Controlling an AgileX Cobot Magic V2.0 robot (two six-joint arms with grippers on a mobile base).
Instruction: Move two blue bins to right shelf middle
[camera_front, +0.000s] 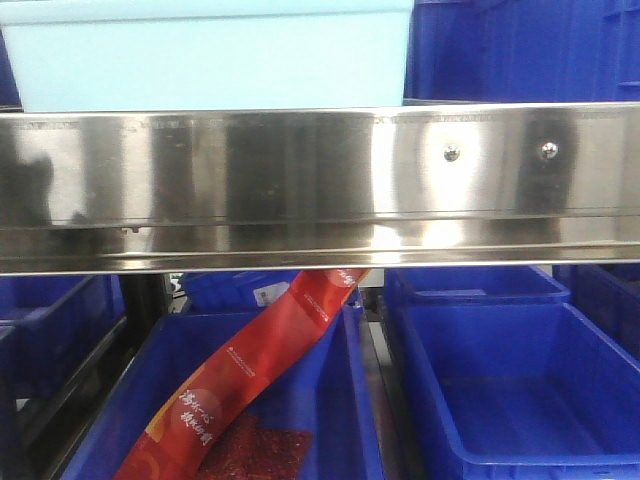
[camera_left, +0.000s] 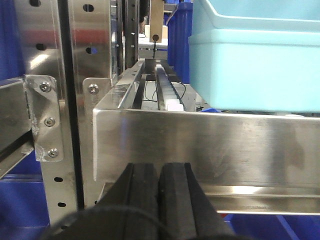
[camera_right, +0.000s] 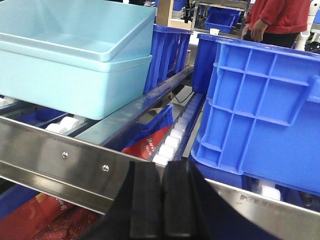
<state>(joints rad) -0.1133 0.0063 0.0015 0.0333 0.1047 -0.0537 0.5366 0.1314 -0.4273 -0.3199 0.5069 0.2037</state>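
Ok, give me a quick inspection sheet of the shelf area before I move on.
Surface: steel shelf rail with roller tracks behind it.
Job's things: dark blue bin on the rollers, right; more blue bins on the level below.
Clutter: light blue tub; red snack packet in a lower bin.
Grippers: left pincer and right pincer both shut, empty.
Cables: thin dark cable under the rollers.
Surroundings: person in red behind the shelf.

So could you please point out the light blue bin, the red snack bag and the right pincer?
light blue bin (camera_right: 75, 85), right wrist view, front wall.
red snack bag (camera_front: 255, 365), front view, mid-strip.
right pincer (camera_right: 162, 205), right wrist view, between its fingertips.
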